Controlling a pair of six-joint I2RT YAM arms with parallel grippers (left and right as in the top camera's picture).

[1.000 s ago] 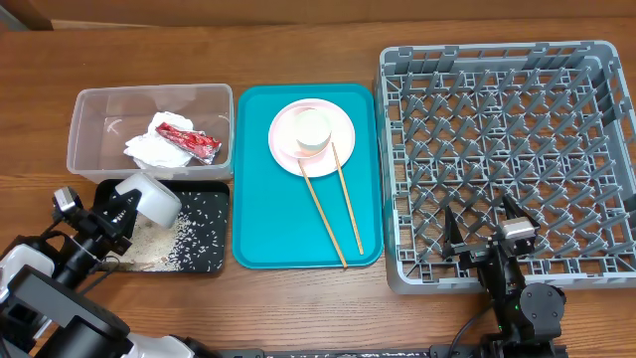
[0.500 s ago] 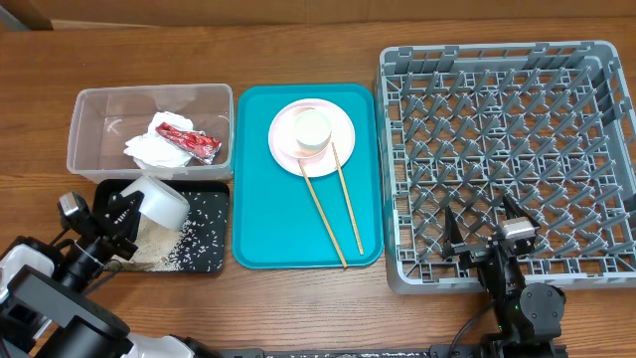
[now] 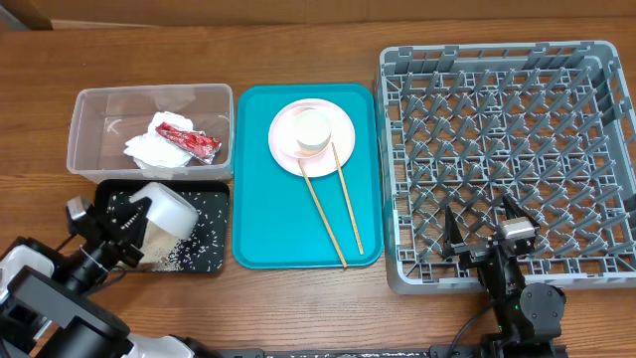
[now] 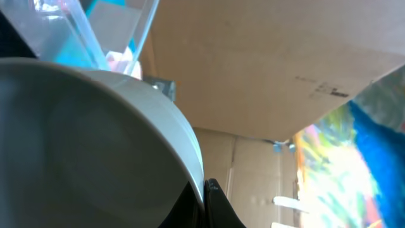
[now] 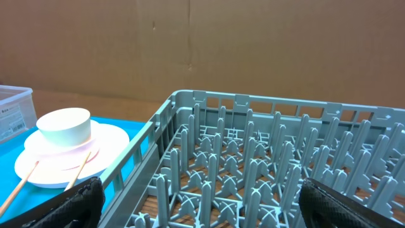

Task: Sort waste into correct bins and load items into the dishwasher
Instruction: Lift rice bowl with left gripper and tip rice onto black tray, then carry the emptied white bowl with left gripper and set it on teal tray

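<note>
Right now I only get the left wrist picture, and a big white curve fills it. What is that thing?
Observer: A pale bowl, tilted, gripped by the left gripper over the black tray.
Operator: Is anything in that tray?
Observer: Loose rice grains lie scattered across it, heaped thicker beneath the bowl.
Operator: What is the other arm doing?
Observer: The right gripper stands open at the near edge of the grey rack, holding nothing.
</note>
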